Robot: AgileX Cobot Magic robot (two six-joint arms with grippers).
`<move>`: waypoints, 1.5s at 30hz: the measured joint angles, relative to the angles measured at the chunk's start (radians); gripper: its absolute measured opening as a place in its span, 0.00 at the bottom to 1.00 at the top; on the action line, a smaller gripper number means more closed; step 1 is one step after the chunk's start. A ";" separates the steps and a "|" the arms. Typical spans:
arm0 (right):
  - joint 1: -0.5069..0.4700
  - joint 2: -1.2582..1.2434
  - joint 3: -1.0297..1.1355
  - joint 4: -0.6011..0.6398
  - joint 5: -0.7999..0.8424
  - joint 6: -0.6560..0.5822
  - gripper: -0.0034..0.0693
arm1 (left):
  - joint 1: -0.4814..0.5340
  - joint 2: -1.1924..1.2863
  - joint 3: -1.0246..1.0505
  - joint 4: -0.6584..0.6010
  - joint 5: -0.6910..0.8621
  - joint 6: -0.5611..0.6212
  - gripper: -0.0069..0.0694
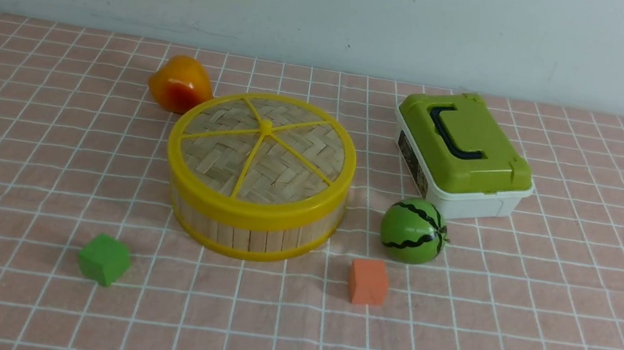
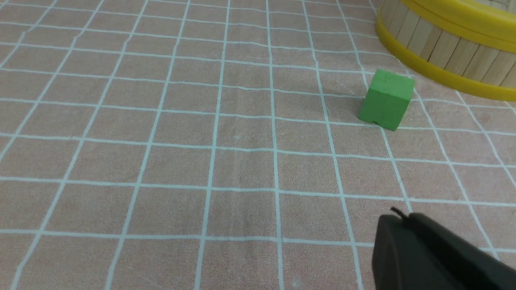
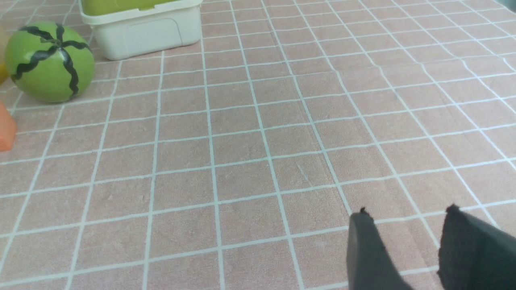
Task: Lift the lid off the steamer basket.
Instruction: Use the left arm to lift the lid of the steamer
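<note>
The steamer basket (image 1: 251, 234), a round tub of light-wood slats with yellow rings, stands mid-table with the lid (image 1: 263, 151) sitting on it: woven bamboo, thick yellow rim, yellow spokes, centre knob. Part of the basket's side also shows in the left wrist view (image 2: 443, 48). Neither arm shows in the front view. My left gripper (image 2: 397, 219) has its dark fingers together over bare cloth, empty, well short of the basket. My right gripper (image 3: 407, 213) has its two fingers apart over bare cloth, holding nothing, far from the basket.
A green cube (image 1: 104, 259) lies front-left of the basket, an orange cube (image 1: 368, 281) front-right. A toy watermelon (image 1: 413, 230) and a white box with a green lid (image 1: 464, 156) stand to the right. An orange-yellow fruit (image 1: 180, 83) sits behind-left.
</note>
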 joint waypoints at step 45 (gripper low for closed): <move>0.000 0.000 0.000 0.000 0.000 0.000 0.38 | 0.000 0.000 0.000 -0.004 -1.004 -0.117 0.14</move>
